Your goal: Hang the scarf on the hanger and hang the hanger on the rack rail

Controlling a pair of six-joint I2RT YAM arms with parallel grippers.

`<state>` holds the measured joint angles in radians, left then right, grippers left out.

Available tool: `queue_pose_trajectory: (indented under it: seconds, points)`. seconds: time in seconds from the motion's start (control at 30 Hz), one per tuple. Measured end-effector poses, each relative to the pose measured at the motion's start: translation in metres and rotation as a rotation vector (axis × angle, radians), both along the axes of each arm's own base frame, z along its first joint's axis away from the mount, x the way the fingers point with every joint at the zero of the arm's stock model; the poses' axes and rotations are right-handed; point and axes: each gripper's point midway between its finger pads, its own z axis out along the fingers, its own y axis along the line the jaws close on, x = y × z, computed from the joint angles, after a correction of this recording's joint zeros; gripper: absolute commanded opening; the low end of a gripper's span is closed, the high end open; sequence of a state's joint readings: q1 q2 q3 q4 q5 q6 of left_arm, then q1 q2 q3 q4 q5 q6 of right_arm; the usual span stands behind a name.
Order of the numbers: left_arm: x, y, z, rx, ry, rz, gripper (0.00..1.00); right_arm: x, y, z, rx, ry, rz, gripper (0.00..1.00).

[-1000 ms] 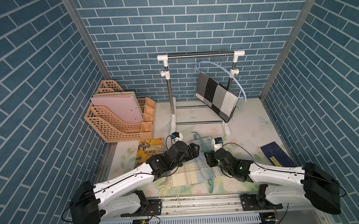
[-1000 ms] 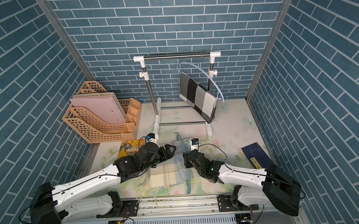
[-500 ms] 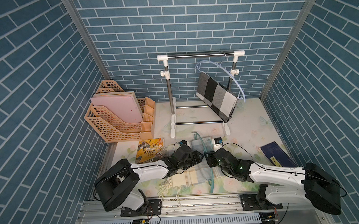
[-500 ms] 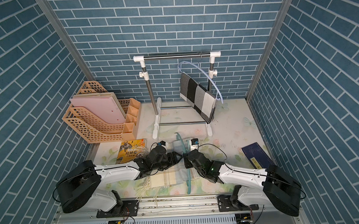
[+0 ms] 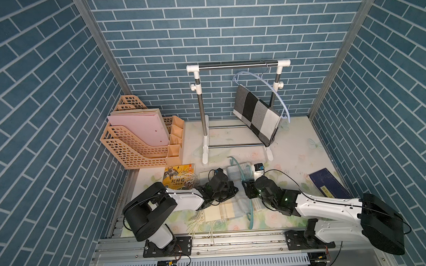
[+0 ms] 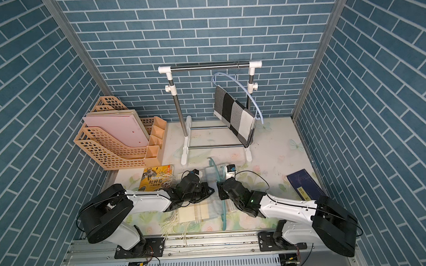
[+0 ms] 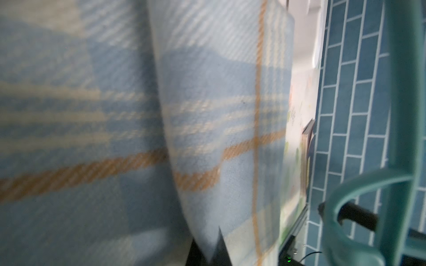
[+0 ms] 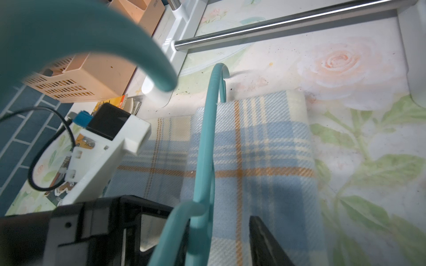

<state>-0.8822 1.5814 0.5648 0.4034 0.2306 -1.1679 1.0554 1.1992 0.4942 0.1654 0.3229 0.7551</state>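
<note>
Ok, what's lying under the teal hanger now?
The blue plaid scarf lies under the teal hanger, on the floral mat. A thinner bar of the hanger slips beneath the scarf's edge; how far it runs is covered.

1. Left arm (image 5: 185, 201) held low, elbow folded back, forearm reaching in toward the middle.
2. Left gripper (image 5: 231, 190) clamped tight; dark fingers (image 7: 219, 249) pinch a fold of the scarf (image 7: 219, 115).
3. Right arm (image 5: 326, 205) low too, stretched in from the opposite side.
4. Right gripper (image 5: 247, 187) faces the left gripper, just beside it, apart; fingers (image 8: 265, 239) parted.
</note>
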Motion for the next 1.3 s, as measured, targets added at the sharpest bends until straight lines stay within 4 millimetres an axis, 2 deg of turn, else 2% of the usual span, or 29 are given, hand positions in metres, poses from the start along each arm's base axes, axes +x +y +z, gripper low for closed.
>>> queue_pose_trajectory:
  seconds: [0.17,0.33,0.47,0.67,0.7,0.73,0.8,0.93,1.1,1.2,1.3]
  points:
    - [0.000,0.000,0.000,0.001,-0.001,0.000,0.00,0.003,-0.001,0.003,-0.004,-0.017,-0.015,0.55]
    - [0.000,0.001,0.001,0.003,-0.002,0.000,0.00,0.010,0.003,0.019,0.022,-0.048,-0.034,0.54]
    - [0.000,0.002,0.002,0.008,-0.004,0.000,0.00,0.013,0.006,0.029,0.029,-0.076,-0.030,0.42]
    - [-0.001,0.004,0.005,0.013,-0.012,-0.003,0.00,0.016,0.004,0.030,0.024,-0.085,-0.037,0.22]
    - [-0.001,0.004,0.007,0.014,-0.016,-0.004,0.00,0.016,0.003,0.030,0.021,-0.087,-0.039,0.16]
    - [-0.001,0.005,0.009,0.014,-0.021,-0.004,0.00,0.018,0.002,0.030,0.017,-0.091,-0.042,0.06]
    - [-0.001,0.007,0.015,0.016,-0.037,-0.007,0.00,0.020,-0.001,0.030,0.007,-0.095,-0.047,0.00]
    - [-0.003,0.012,0.030,0.027,-0.076,-0.028,0.00,0.024,-0.004,0.030,-0.011,-0.096,-0.054,0.00]
    - [0.000,0.022,0.055,0.043,-0.140,-0.056,0.00,0.030,-0.004,0.041,-0.040,-0.118,-0.044,0.00]
    - [0.005,0.036,0.060,0.064,-0.155,-0.049,0.00,0.033,-0.006,0.045,-0.061,-0.121,-0.045,0.00]
    - [0.013,0.055,0.056,0.094,-0.152,-0.023,0.00,0.036,-0.008,0.045,-0.083,-0.114,-0.052,0.00]
